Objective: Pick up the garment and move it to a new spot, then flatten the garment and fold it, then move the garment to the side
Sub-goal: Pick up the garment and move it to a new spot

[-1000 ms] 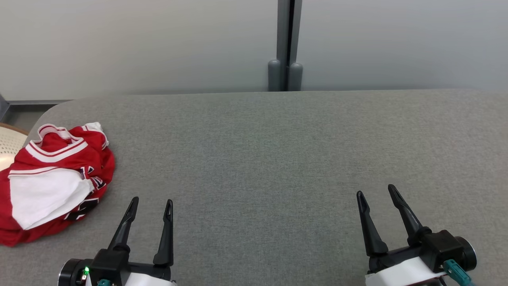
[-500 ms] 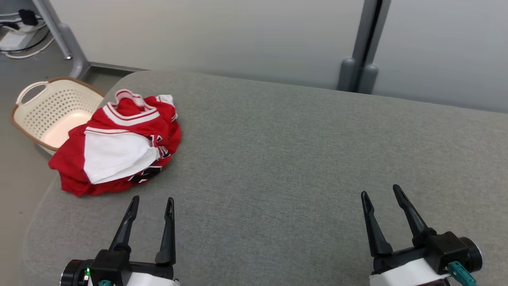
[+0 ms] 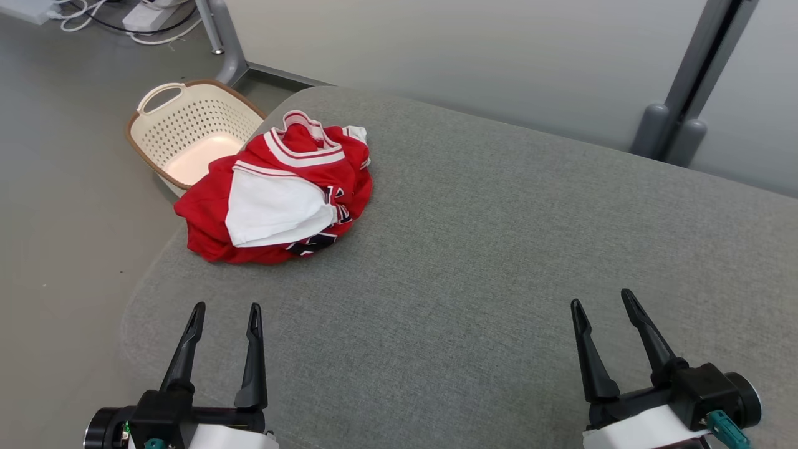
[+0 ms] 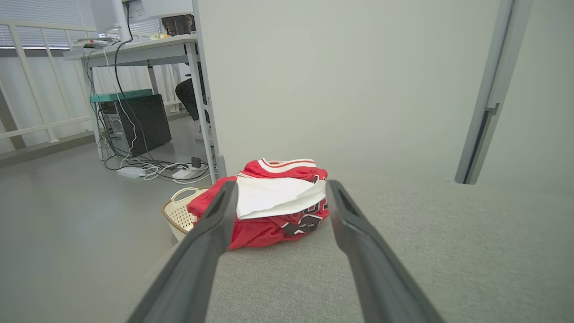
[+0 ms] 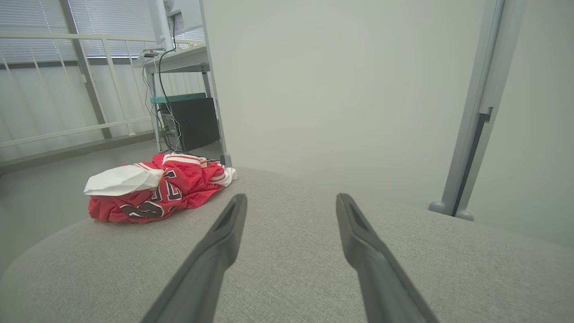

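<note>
Grey worktop (image 3: 499,249): the garment (image 3: 280,199) seemingly overhangs its corner above a basket (image 3: 187,121); a clumsy nudge could drop it. Left pincer (image 3: 227,307) and right pincer (image 3: 600,297) gape empty.

Your left gripper (image 3: 226,307) and right gripper (image 3: 600,297) each carry two long, tapered black fingers (image 3: 589,368) on a black block (image 3: 704,386), backed by white casing (image 3: 636,430) with a teal plug (image 3: 723,429).

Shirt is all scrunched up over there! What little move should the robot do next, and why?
Probably reach the left gripper forward to the shirt. It lies crumpled near the table's left edge, untouched, straight ahead of that gripper, whose jaws stand open and empty. The right gripper, also open, is much farther off.
</note>
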